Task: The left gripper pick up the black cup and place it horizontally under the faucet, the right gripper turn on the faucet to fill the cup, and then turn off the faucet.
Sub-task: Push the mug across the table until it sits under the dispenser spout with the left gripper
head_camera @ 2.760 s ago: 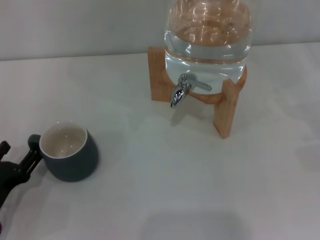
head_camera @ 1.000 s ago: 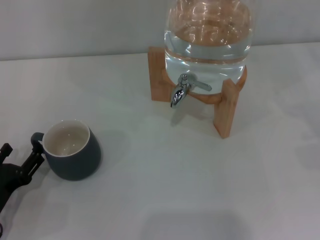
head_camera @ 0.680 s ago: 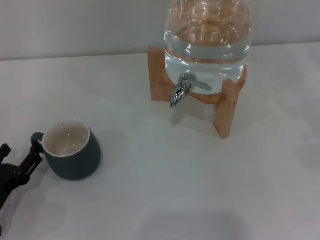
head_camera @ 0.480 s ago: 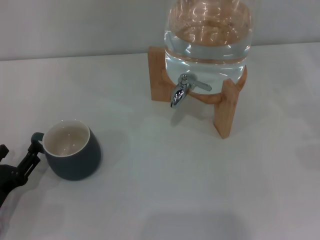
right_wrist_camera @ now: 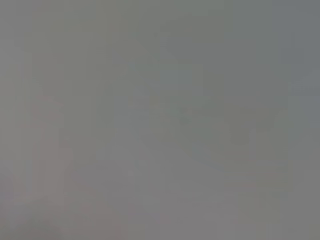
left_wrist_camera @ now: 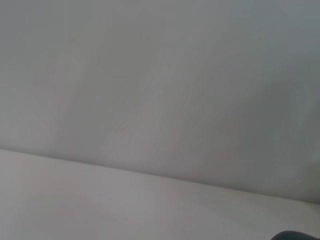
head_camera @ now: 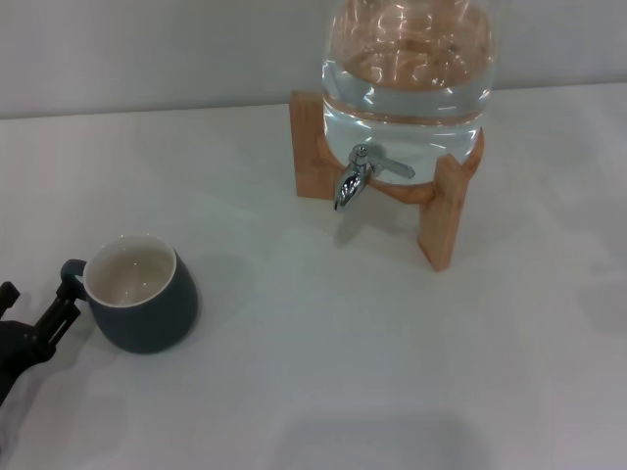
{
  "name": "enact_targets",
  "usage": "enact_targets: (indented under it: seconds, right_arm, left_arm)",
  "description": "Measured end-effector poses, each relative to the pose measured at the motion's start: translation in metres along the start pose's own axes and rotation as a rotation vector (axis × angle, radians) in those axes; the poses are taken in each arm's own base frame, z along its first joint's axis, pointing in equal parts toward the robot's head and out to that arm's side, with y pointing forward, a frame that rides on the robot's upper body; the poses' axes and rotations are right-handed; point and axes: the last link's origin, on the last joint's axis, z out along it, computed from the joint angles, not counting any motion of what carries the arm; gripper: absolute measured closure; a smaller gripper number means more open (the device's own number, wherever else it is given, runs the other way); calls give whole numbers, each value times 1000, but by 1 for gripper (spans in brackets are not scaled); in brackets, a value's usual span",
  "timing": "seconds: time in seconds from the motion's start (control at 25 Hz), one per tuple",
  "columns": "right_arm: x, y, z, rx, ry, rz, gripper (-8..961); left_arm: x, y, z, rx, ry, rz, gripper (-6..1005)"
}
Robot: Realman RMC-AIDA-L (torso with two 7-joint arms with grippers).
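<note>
The black cup (head_camera: 147, 304) stands upright on the white table at the left in the head view, cream inside showing, its small loop handle (head_camera: 71, 273) turned toward the left edge. My left gripper (head_camera: 34, 302) sits low at the left edge, open, with one black finger (head_camera: 59, 311) touching the handle from outside and the other (head_camera: 8, 293) apart from it. The chrome faucet (head_camera: 351, 182) juts from the clear glass jug (head_camera: 407, 78) at the back, lever toward the right, nothing beneath its spout. The right gripper is out of view.
The jug rests in a wooden stand (head_camera: 439, 217) whose legs flank the faucet. A wide stretch of bare white table (head_camera: 323, 352) lies between cup and stand. A dark sliver (left_wrist_camera: 297, 235) shows at a corner of the left wrist view.
Over 2.8 s the cup shifted slightly to the right and its handle turned a little. In the last second the left gripper stayed still.
</note>
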Motion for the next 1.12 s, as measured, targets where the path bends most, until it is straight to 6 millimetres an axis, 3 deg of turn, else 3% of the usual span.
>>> enact_targets:
  seconds: [1.12]
  right_arm:
    - [2, 2, 0, -2, -3, 7, 107]
  left_arm:
    - [4, -5, 1, 3, 7, 150, 137]
